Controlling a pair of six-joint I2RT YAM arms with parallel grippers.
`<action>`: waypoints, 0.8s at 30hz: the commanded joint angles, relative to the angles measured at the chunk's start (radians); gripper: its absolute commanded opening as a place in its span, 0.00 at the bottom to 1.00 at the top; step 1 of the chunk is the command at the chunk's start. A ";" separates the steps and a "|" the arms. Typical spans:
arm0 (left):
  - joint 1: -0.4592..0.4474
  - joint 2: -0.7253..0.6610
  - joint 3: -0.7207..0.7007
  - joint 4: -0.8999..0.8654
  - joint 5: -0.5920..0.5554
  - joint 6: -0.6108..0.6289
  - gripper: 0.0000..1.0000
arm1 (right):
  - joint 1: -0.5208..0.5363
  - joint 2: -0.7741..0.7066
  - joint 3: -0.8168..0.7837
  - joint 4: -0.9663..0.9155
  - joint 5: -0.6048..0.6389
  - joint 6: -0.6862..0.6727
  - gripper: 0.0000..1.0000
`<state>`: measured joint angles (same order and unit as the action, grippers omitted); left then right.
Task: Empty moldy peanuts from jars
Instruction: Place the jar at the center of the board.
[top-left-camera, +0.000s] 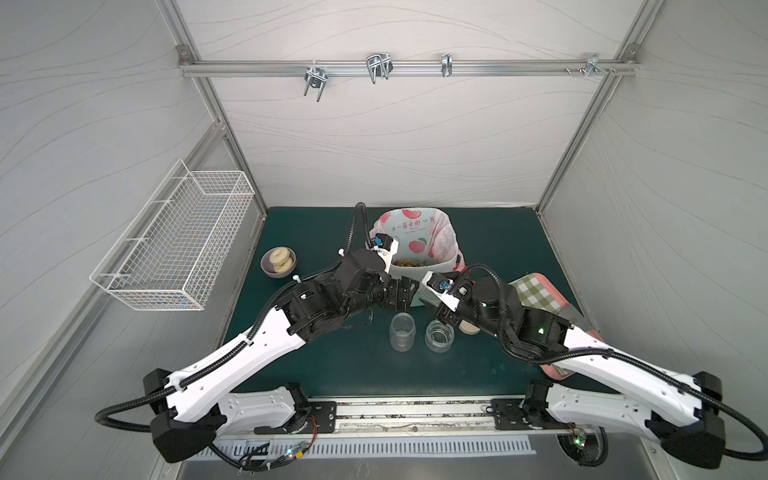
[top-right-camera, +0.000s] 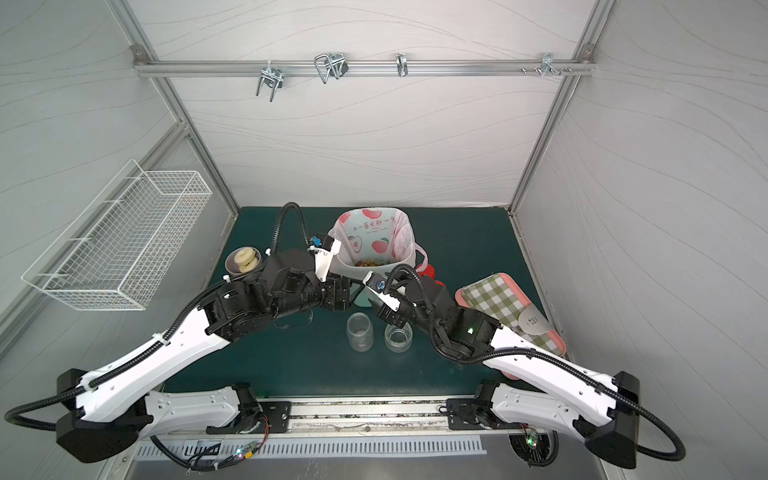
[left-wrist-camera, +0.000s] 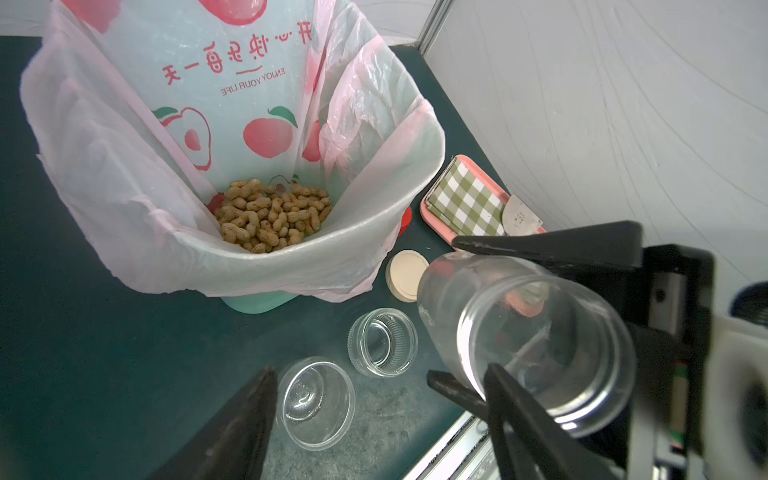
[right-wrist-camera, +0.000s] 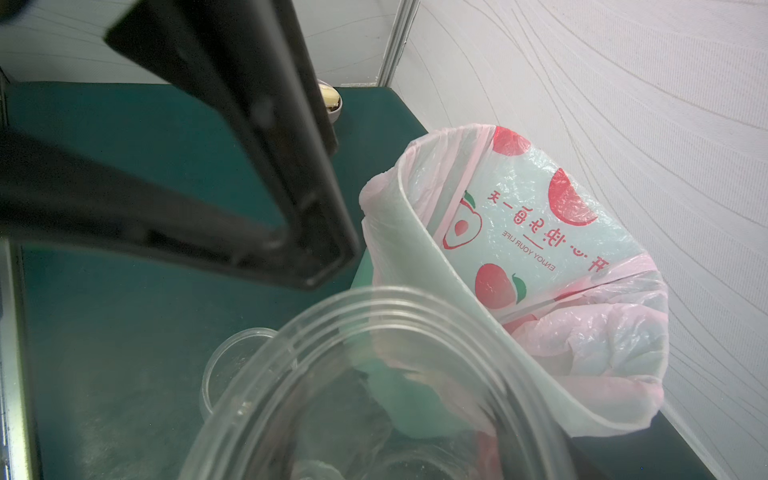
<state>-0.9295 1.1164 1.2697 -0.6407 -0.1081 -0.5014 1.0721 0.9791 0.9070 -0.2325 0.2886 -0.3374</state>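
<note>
You're nearly done: the moldy peanuts lie heaped in the bottom of the bag-lined bin. A taller jar and the squat jar stand empty and lidless near the bin, on its robot side. Your right gripper pinches the third jar (tipped, seemingly empty) just beside the bin. Your left gripper is spread, holding nothing. All that's left, I'd judge, is to set that jar down.

Bright, diffuse light leaves faint shadows on the dark green table mat before the mint-green bin with pink fruit-print bag. Both top views bow at the edges. Beside that bin, the clear cylindrical jar is blurred in the right wrist view and shows white glare in the left wrist view.
</note>
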 joint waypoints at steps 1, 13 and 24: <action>-0.005 -0.021 0.030 0.027 0.000 -0.005 0.79 | 0.005 0.010 0.010 0.032 0.002 0.002 0.04; -0.006 0.094 0.027 0.124 0.068 -0.017 0.72 | 0.014 0.017 0.022 0.030 0.003 0.029 0.04; -0.008 0.142 0.027 0.160 0.096 -0.029 0.46 | 0.035 0.052 0.042 0.029 0.062 0.061 0.06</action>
<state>-0.9306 1.2404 1.2697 -0.5400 -0.0288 -0.5217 1.0878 1.0195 0.9123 -0.2337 0.3370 -0.2768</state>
